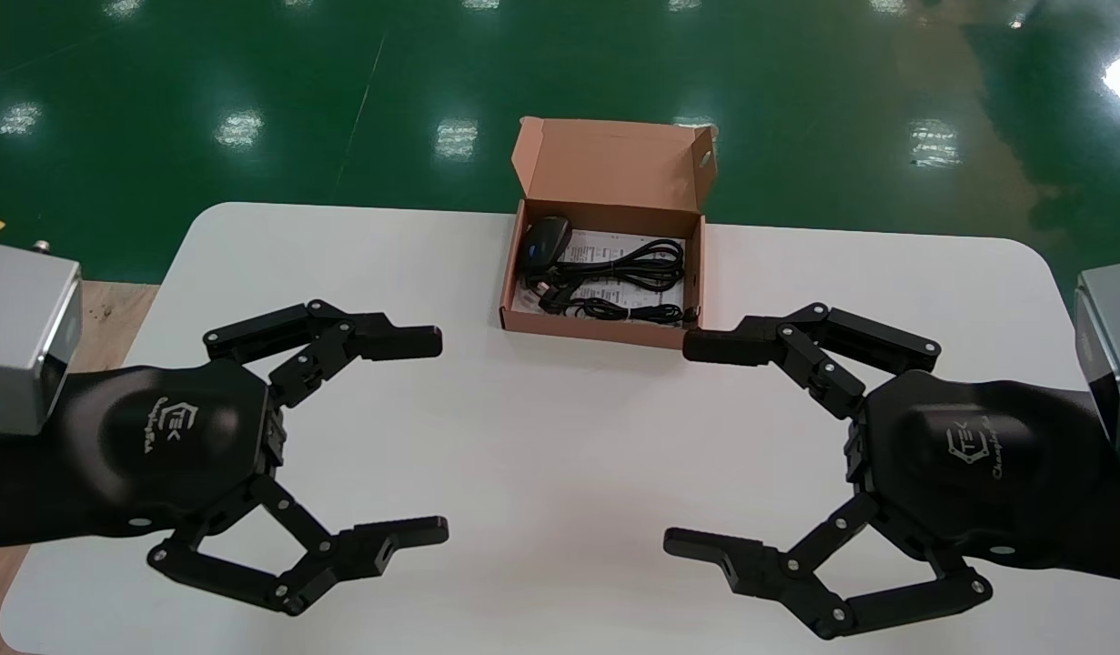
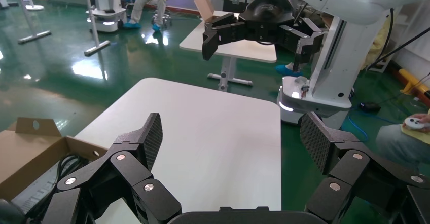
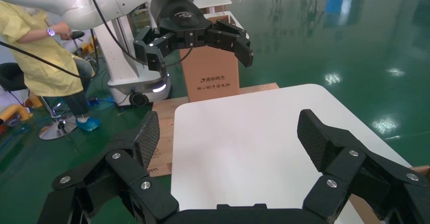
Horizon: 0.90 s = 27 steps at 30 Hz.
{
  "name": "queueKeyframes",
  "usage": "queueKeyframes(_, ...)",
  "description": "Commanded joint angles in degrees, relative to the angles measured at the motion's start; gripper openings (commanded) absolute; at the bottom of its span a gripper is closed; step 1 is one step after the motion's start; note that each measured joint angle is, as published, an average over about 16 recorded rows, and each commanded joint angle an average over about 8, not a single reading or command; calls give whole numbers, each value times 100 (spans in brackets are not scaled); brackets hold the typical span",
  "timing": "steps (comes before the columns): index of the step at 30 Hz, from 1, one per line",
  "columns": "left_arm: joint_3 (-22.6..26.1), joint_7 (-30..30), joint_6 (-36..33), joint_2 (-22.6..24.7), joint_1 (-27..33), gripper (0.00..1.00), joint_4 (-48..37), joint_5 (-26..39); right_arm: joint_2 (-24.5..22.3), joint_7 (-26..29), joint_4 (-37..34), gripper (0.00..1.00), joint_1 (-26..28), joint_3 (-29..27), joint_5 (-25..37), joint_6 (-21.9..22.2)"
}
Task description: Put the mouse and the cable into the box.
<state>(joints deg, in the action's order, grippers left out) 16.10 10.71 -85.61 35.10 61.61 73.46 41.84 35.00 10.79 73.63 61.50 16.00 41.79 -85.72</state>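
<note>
If apart, right gripper (image 1: 678, 444) beside box (image 1: 587, 326).

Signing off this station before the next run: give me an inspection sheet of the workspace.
Surface: white table, bare around the box.
Job's things: mouse and cable both lie inside the open cardboard box, on a printed sheet; lid flap upright.
Clutter: nothing seen.
Grippers: left gripper and right gripper open, empty, over the table's near part, one on each side.
Cables: only the job's cable, bundled in the box.
Surroundings: glossy green floor; person in yellow nearby.
</note>
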Motion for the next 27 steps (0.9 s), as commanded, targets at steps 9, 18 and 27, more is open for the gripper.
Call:
queueKeyframes(9,6,-3,6,4,4,100,-6,4,2,-4,-4,100,4,3,4,3)
queueKeyframes(18,10,-3,11,8,7,100,-10,7,1,-6,-7,100,6,3,6,4)
queueKeyframes(27,12,-3,11,10,8,100,-13,7,2,-6,-10,100,6,3,6,4)
